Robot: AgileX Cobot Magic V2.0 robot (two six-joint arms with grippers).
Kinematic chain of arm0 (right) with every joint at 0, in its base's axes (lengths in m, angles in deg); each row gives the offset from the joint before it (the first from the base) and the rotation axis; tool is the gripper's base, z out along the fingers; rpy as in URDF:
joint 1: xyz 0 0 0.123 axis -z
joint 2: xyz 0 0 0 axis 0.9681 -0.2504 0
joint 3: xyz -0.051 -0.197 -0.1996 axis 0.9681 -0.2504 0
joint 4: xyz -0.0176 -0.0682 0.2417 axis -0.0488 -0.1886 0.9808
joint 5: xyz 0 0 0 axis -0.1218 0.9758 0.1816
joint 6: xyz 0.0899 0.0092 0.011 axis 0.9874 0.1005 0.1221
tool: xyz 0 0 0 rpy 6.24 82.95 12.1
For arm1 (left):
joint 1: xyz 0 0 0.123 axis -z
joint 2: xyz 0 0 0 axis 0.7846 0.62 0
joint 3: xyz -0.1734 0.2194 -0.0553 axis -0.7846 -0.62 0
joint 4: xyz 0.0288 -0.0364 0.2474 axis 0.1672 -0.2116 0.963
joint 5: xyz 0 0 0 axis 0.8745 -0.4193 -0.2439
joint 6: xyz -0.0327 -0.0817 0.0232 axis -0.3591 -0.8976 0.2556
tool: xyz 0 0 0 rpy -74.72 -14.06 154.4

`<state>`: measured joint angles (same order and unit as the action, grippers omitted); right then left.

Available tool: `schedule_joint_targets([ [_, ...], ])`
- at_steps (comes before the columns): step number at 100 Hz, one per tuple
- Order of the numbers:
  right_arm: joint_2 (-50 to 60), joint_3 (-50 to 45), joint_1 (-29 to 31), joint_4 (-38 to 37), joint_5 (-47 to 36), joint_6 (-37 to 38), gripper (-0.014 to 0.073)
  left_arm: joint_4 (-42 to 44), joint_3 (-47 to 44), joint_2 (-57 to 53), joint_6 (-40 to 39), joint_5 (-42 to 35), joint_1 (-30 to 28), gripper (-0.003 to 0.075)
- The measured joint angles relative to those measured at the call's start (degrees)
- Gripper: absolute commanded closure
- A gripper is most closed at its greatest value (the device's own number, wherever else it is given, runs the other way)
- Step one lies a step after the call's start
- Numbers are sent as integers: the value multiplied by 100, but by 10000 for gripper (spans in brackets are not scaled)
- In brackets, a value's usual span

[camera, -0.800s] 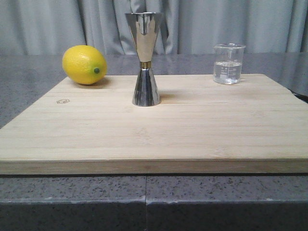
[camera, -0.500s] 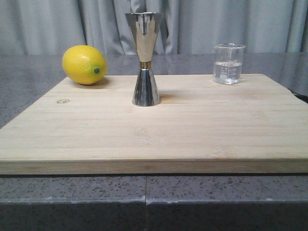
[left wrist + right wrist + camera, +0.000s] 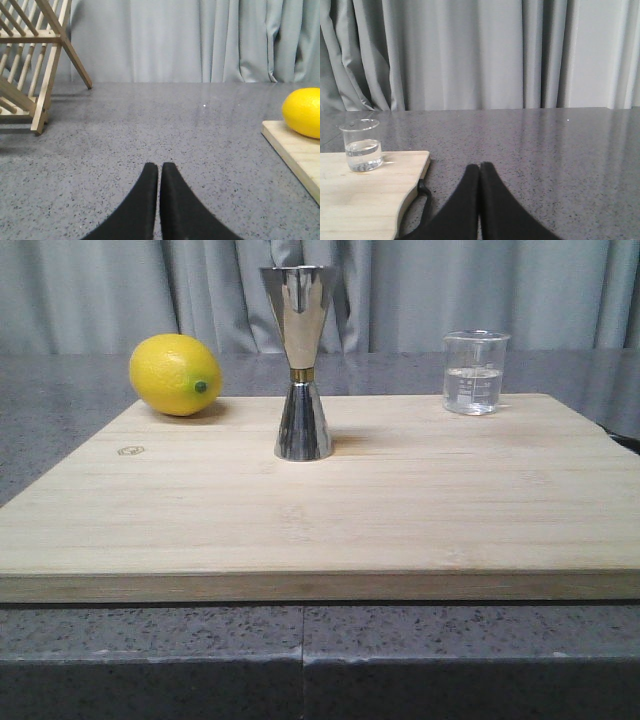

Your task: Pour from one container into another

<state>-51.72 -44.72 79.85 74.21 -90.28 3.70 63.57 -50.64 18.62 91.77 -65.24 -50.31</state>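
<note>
Glass beaker (image 3: 474, 373) x1, steel jigger (image 3: 300, 362) x1, lemon (image 3: 175, 374) x1

1. A grey speckled counter (image 3: 150, 650) is seen under everything, with a seam running across its front part.
2. A big wooden board (image 3: 400, 510) is laid flat on the counter, a small round mark stamped near its left edge.
3. A black handle (image 3: 422, 200) is spotted at the board's right end, down on the counter.
4. A wooden rack (image 3: 30, 65) is parked on the counter too, well apart from the board, off to its left.
</note>
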Motion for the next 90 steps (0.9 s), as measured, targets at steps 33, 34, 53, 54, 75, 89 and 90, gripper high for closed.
schedule_joint_targets([
  [33, 0, 508, 0, 22, 1024, 0, 666, -447, 353, 0, 0, 87, 0, 739],
  [34, 0, 581, 0, 22, 1105, 0, 666, -458, 383, 0, 0, 108, 0, 739],
  [53, -424, 1642, 0, 22, 2081, 0, 665, -481, 1381, 287, 14, 802, 0, 739],
  [54, -451, 1680, 0, 22, 2109, 0, 666, -481, 1460, 314, 14, 853, 0, 739],
  [75, -1225, 2623, 0, 22, 2504, -48, 666, -331, 2545, 1253, 165, 1559, 0, 739],
  [89, -1483, 2906, 0, 22, 2483, -79, 666, -309, 2868, 1701, 179, 1535, 0, 739],
  [90, -1496, 2907, 0, 22, 2469, -79, 666, -299, 2868, 1713, 179, 1521, 0, 739],
])
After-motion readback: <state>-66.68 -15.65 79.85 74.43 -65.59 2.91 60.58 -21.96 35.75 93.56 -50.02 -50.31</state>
